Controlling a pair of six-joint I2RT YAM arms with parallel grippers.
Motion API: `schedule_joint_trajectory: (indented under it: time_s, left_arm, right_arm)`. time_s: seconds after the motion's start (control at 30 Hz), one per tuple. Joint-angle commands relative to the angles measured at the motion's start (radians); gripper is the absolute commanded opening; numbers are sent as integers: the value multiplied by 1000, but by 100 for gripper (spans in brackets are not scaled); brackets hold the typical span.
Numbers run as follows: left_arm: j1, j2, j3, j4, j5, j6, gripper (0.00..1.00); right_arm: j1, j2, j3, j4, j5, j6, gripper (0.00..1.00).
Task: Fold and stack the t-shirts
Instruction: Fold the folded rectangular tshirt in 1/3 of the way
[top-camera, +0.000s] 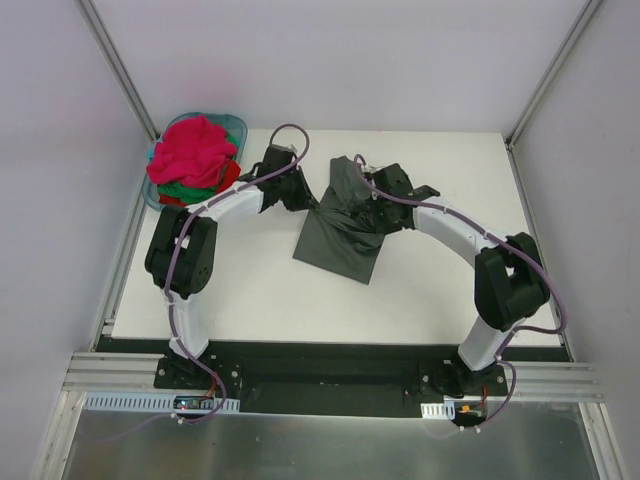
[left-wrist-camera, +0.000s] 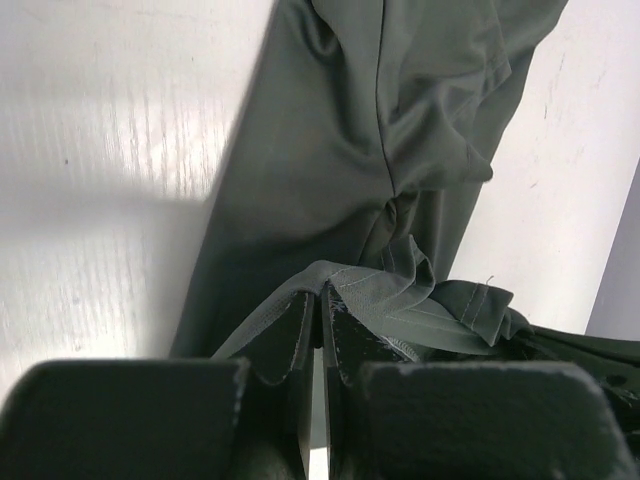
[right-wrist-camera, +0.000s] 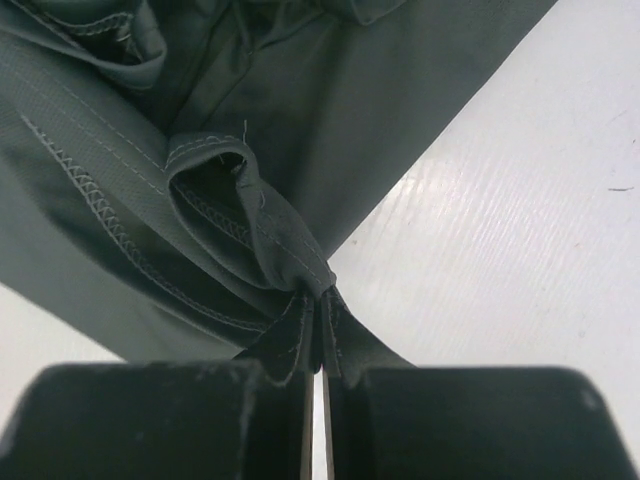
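Both arms arch inward over mid-table. The left gripper (left-wrist-camera: 318, 300) and right gripper (right-wrist-camera: 318, 305) each pinch an edge of the charcoal t-shirt (top-camera: 338, 240), which is bunched between them (lower part lies flat). White table (top-camera: 430, 290), pale walls; pink, red and green t-shirts (top-camera: 195, 155) heaped in the teal basket (top-camera: 238, 124) at the far-left corner.

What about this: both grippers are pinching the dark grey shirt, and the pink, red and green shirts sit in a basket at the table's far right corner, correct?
Not quite: the basket sits at the far left corner, per the top view. The left gripper and right gripper do pinch the dark grey shirt.
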Motion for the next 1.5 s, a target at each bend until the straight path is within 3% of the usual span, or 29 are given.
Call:
schedule_joint_trajectory:
  time_s: [0.0,0.1,0.17,0.27,0.3,0.33,0.37,0.4,0.43,0.53,0.67,0.8,1.1,1.27,1.47]
  left_arm:
    - [25,60,79,17,59,29,0]
    - [34,106,117,12,96,35,4]
    - [40,125,142,4,122,40,27]
    - [45,117,145,3,132,46,46]
    - [45,102,139,3,122,50,57]
    - [45,79,128,3,112,55,65]
    - [45,41,115,4,98,57,76]
    - [45,9,93,3,86,57,94]
    - [45,-28,72,4,70,58,99]
    - [45,-151,-29,3,34,67,99]
    - [46,-333,-245,4,-45,58,99]
    - [51,-468,-391,6,-36,37,99]
    - [128,-591,-540,4,-14,11,99]
    - [160,-587,-557,4,-7,14,99]
    - [175,-573,-562,4,6,20,99]
  right_arm:
    - [-20,61,38,84,17,-8,1]
    - [-29,108,60,90,36,-1,2]
    - [-38,130,80,89,43,3,10]
    - [-44,133,110,87,59,0,23]
    - [-44,129,124,75,59,-14,30]
    - [-43,122,146,57,63,-23,47]
    - [-43,118,170,24,72,-26,72]
    - [-43,109,184,-8,88,-18,96]
    - [-44,95,184,-13,94,-11,96]
    - [-37,26,138,-22,47,3,96]
    - [22,-82,5,47,-234,-24,96]
    - [98,-51,-20,101,-458,26,96]
    - [129,162,121,70,-366,11,96]
    - [54,272,251,44,-308,-9,96]
    - [-18,339,382,36,-103,-64,96]
